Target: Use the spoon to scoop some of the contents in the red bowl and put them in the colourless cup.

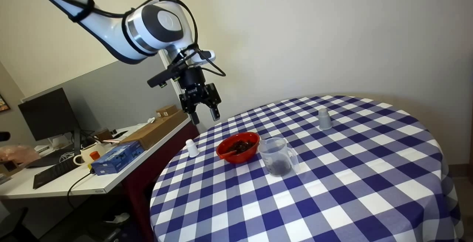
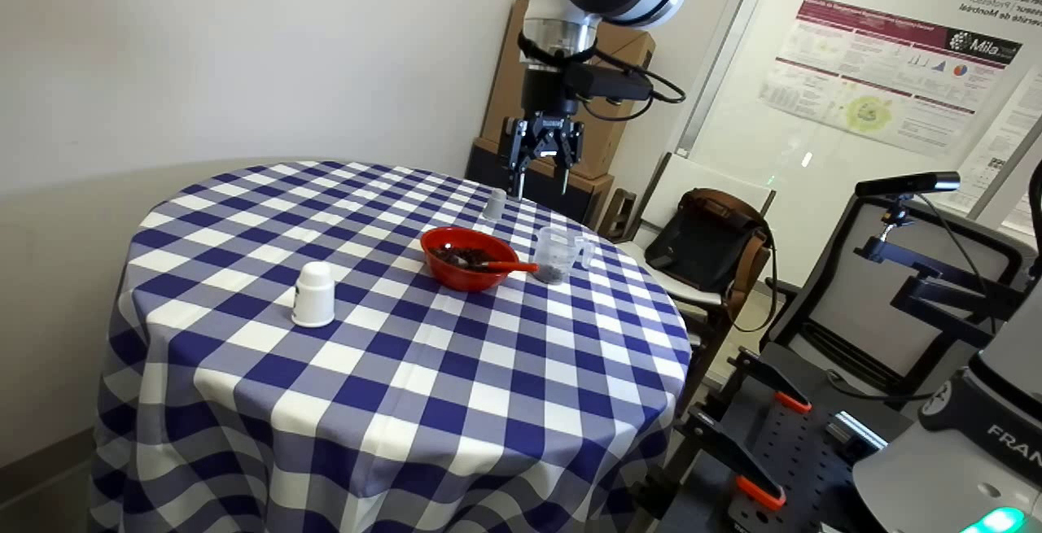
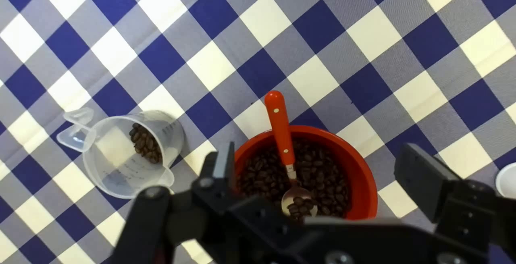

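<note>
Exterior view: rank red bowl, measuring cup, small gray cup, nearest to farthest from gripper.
In an exterior view, from the gripper:
1. Red bowl: below, slightly right.
2. Measuring cup: right of the bowl.
3. Small gray cup: far right, past the measuring cup.

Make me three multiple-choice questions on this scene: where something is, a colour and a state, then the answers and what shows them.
1. Where is the scoop of the red-handled metal spoon?
A) in the clear plastic measuring cup
B) in the round, bright-red bowl
C) on the blue-and-white checked tablecloth

2. What colour are the small oval beans?
A) dark brown
B) yellow
C) green

3. How is the black two-fingered pincer?
A) shut
B) clamped on the spoon
C) open and empty

1 B: the wrist view shows it among the bowl's beans.
2 A: plain in that view.
3 C: both exterior views show it gaping, with nothing between.
</note>
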You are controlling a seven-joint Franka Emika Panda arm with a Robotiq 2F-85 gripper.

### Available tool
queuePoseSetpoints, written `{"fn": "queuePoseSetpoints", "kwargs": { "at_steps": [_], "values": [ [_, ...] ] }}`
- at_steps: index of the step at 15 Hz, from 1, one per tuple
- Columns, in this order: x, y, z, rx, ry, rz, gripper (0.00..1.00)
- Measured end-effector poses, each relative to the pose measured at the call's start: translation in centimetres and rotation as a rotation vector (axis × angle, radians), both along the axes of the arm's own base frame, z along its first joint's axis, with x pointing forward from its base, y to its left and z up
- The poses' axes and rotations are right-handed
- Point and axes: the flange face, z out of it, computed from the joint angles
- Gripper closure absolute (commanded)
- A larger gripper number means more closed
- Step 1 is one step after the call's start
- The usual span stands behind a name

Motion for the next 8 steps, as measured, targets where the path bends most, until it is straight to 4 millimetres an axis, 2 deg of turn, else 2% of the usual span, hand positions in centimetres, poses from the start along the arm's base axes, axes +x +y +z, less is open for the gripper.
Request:
{"fn": "queuePoseSetpoints", "kwargs": {
  "at_steps": [4, 8],
  "values": [
    [0.8, 0.5, -3.0, -0.001, 0.043, 0.016, 0.00],
    [0.8, 0.1, -5.4, -0.017, 0.080, 0.028, 0.00]
  ]
}}
